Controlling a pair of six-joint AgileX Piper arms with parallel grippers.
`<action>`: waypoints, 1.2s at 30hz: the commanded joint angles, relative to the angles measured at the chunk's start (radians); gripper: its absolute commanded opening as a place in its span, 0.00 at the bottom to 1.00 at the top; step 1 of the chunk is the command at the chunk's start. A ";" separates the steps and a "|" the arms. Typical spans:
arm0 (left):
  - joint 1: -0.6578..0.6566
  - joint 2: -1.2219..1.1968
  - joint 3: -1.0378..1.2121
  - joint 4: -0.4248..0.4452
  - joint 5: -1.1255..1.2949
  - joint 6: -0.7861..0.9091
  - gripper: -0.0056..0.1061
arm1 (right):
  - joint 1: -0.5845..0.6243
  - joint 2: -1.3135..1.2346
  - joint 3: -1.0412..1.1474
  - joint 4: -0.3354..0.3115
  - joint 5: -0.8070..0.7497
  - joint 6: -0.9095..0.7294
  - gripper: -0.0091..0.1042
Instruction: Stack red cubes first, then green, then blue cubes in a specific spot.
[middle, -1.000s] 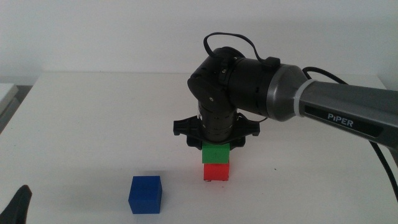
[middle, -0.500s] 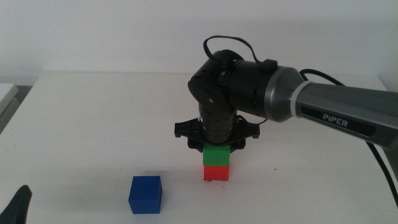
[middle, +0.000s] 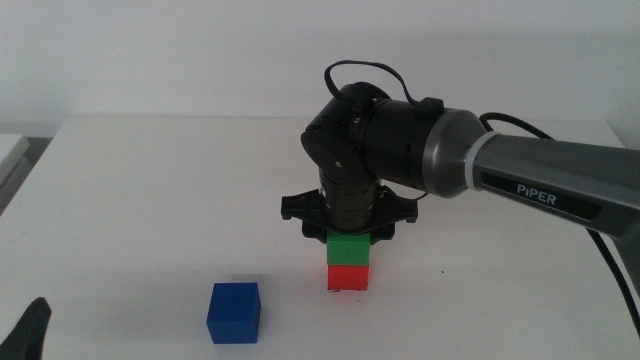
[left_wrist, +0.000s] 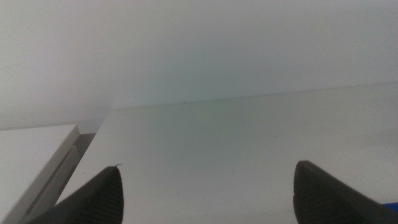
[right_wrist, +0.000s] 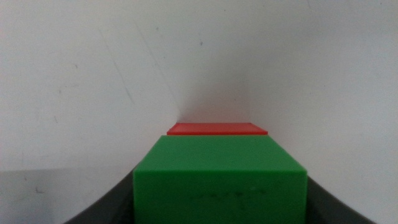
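The green cube (middle: 348, 247) sits squarely on the red cube (middle: 348, 277) at the table's front middle. My right gripper (middle: 348, 232) comes straight down over the stack. Its jaws close against the green cube's two sides. In the right wrist view the green cube (right_wrist: 221, 177) fills the space between the jaws, and only an edge of the red cube (right_wrist: 216, 129) shows under it. The blue cube (middle: 234, 312) lies alone on the table to the front left of the stack. My left gripper (left_wrist: 208, 167) is open and empty, waiting at the front left corner (middle: 30, 328).
The white table (middle: 150, 200) ends at a white wall behind. A pale ledge (middle: 10, 150) lies off the table's left edge. The right arm's cable (middle: 360, 68) loops above its wrist.
The right arm has shifted very slightly to the left over the stack. The cubes and the left gripper have not moved.
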 joint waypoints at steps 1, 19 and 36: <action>0.002 -0.004 -0.001 0.000 -0.013 -0.006 0.89 | 0.004 -0.007 0.005 -0.023 0.007 0.004 0.11; 0.002 -0.004 -0.001 0.000 -0.013 -0.006 0.89 | 0.017 -0.068 0.001 -0.016 0.034 -0.048 0.79; 0.002 -0.004 -0.001 0.000 -0.013 -0.006 0.89 | 0.039 -1.031 0.539 -0.050 -0.145 -0.541 0.80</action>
